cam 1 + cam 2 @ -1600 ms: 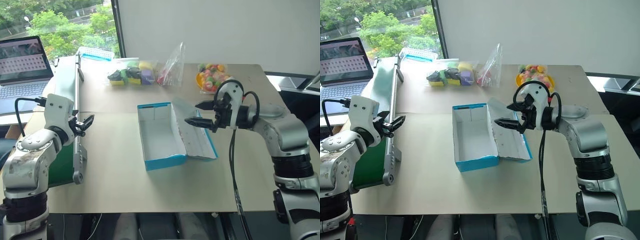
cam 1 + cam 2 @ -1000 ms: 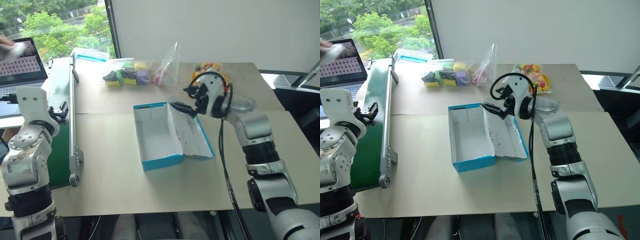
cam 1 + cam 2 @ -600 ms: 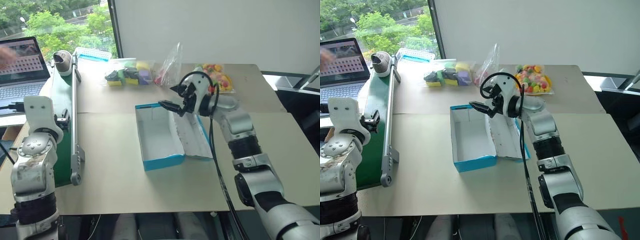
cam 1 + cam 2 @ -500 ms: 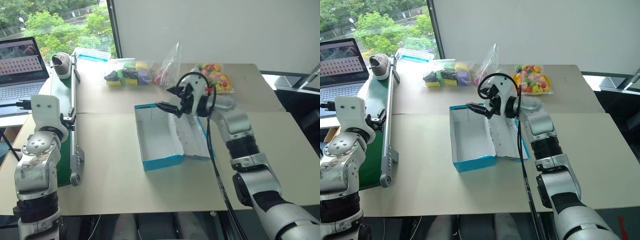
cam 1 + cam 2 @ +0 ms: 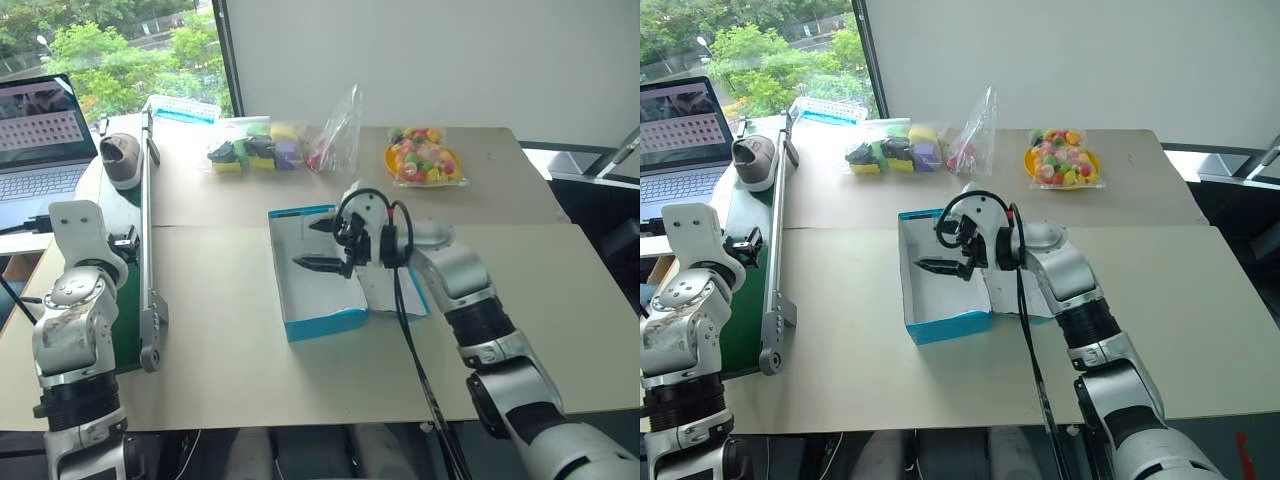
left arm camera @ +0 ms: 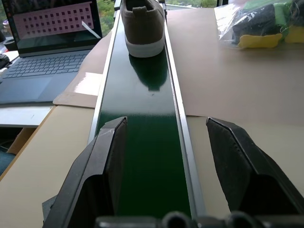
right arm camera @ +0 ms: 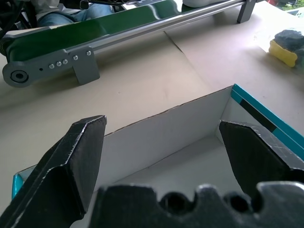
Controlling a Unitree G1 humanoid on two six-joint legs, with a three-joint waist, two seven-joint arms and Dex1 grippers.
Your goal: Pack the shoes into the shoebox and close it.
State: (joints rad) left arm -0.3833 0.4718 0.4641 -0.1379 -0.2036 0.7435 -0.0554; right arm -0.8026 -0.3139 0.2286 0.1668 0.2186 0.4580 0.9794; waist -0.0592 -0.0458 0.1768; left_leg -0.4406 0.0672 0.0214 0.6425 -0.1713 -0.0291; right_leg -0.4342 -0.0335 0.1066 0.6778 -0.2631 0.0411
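open blue shoebox in middle of table, lid lying flat to its right, right gripper spread wide over its white inside, grey sneaker on green conveyor belt, left gripper spread above belt, empty

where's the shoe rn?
The shoe sits on the far end of the green conveyor belt at the robot's left, beside the laptop, ahead of the open left claw.

Laptop open just left of green conveyor belt; two clear bags, toys and sweets, lying right of it.
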